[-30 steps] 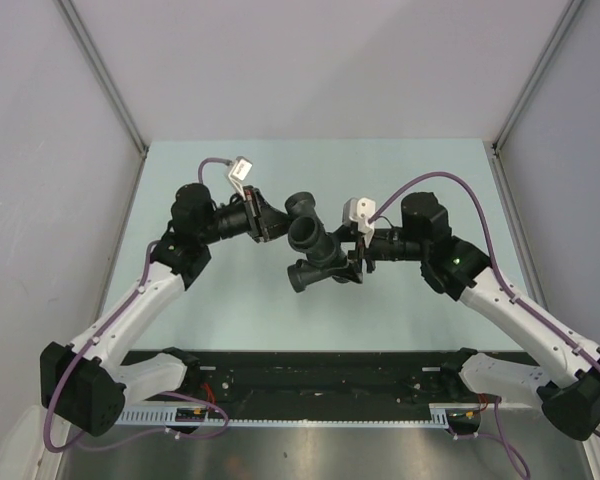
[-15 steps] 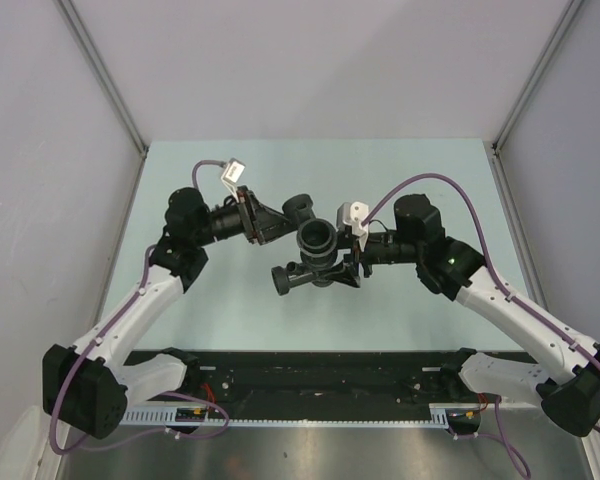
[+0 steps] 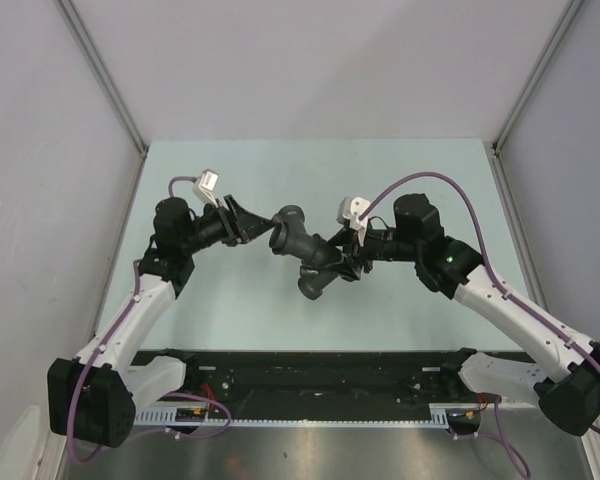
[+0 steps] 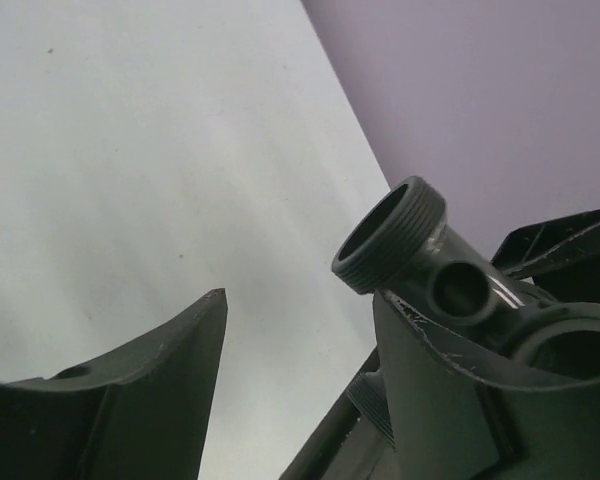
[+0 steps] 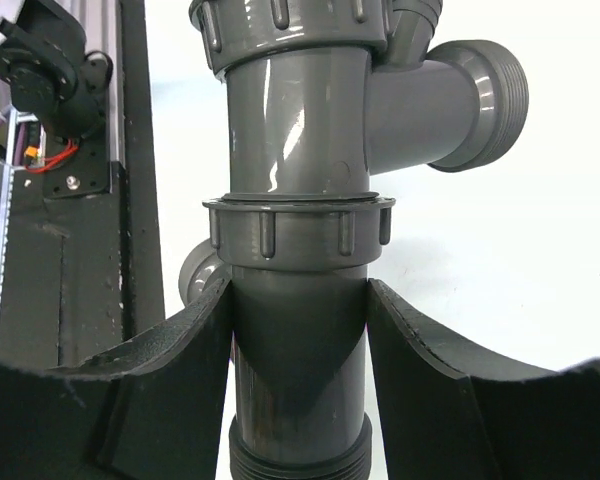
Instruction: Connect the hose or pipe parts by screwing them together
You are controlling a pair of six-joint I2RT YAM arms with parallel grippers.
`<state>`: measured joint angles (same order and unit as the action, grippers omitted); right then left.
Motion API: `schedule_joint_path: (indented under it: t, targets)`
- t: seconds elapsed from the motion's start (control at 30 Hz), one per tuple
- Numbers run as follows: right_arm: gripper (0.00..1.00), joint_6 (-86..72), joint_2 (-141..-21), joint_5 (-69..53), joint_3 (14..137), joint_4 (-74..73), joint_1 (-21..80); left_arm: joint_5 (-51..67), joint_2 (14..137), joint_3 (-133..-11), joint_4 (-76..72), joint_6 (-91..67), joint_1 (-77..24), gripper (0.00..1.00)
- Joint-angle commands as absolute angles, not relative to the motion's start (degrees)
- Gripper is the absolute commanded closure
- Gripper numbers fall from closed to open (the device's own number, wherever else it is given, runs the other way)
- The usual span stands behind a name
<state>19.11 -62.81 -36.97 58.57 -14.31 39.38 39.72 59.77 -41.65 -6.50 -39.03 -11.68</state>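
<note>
Item: tube (image 5: 298, 400), clamped between my right gripper's (image 5: 298, 292) jaws just below its nut (image 5: 298, 236) to steady it for screwing, fitting (image 5: 300, 120) seemingly joined beyond my fingertips; my left gripper (image 4: 298, 300) stood unclenched, empty, a threaded port (image 4: 390, 235) just past its tips.

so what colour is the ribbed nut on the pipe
The ribbed nut is dark grey, clearest from the right wrist.
</note>
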Motion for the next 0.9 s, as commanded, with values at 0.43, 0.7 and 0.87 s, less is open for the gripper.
schedule_joint_path:
  t: [0.43, 0.7, 0.87]
  targets:
    - [1.0, 20.2, -78.4, -26.7, 54.1, -9.7, 43.4, 33.1, 64.2, -39.0, 2.0, -35.4, -9.2, 0.31]
    - [1.0, 19.5, -81.2, -20.7, 53.5, -7.7, 47.0, 38.5, 67.8, -36.2, 1.8, -34.1, -10.5, 0.3]
    - [1.0, 18.5, -81.9, -19.9, 52.9, -6.0, 47.5, 40.4, 68.9, -34.9, 1.9, -33.6, -11.9, 0.31]
